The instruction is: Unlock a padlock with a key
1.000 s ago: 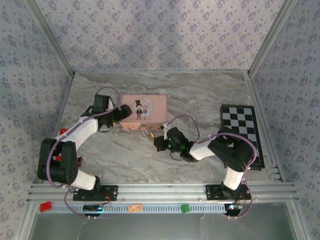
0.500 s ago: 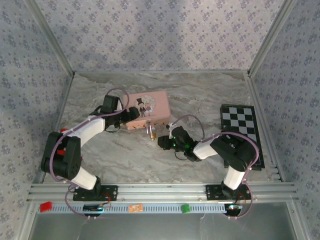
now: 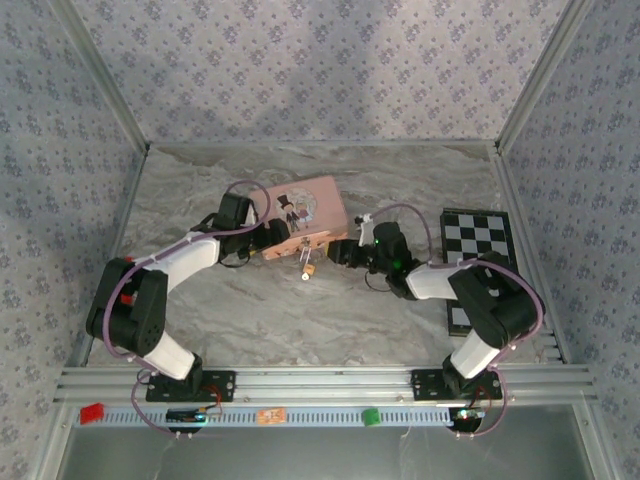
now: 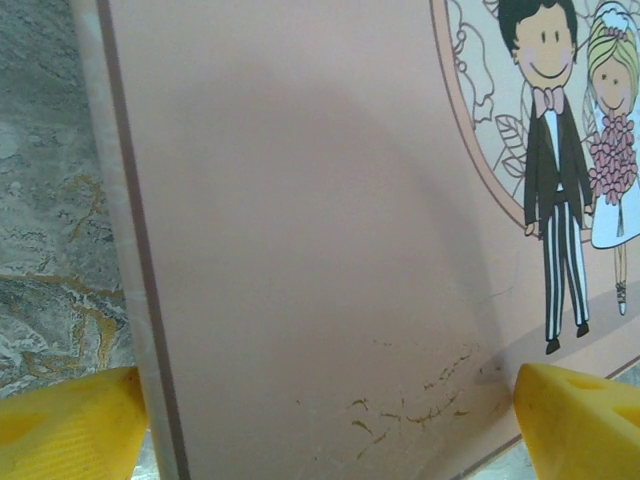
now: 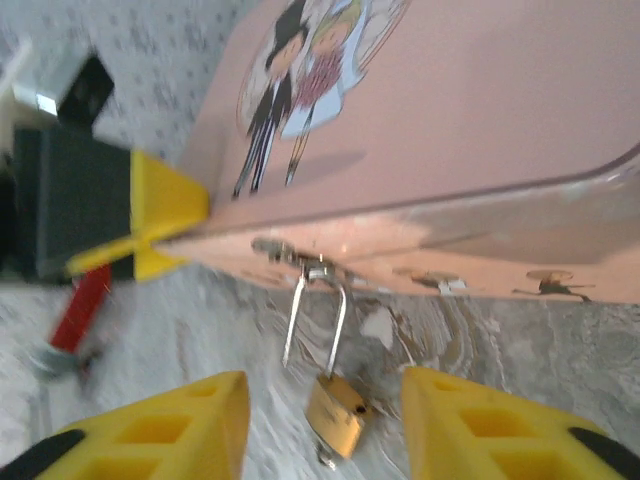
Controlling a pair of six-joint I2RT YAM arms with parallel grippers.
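A tiny brass padlock [image 5: 340, 415] hangs by its thin silver shackle from the hasp on the front of a pink tin box [image 3: 308, 208]. One leg of the shackle is free of the body. A small silver key end [image 5: 325, 461] sticks out of the padlock's underside. My right gripper [image 5: 320, 388] is open, with a yellow finger on each side of the padlock and touching neither. In the top view the right gripper [image 3: 341, 253] sits just right of the padlock [image 3: 308, 269]. My left gripper [image 4: 325, 400] spans the box lid [image 4: 320, 220] and grips its two edges.
A black-and-white checkerboard [image 3: 482, 240] lies at the right, partly under my right arm. A red object [image 5: 80, 305] lies on the marble table [image 3: 260, 310] to the left of the box. Aluminium frame rails and patterned walls close in the table.
The left gripper has carried the pink box rightward and turned it. The right gripper has opened, let go at the padlock, and moved right and further back.
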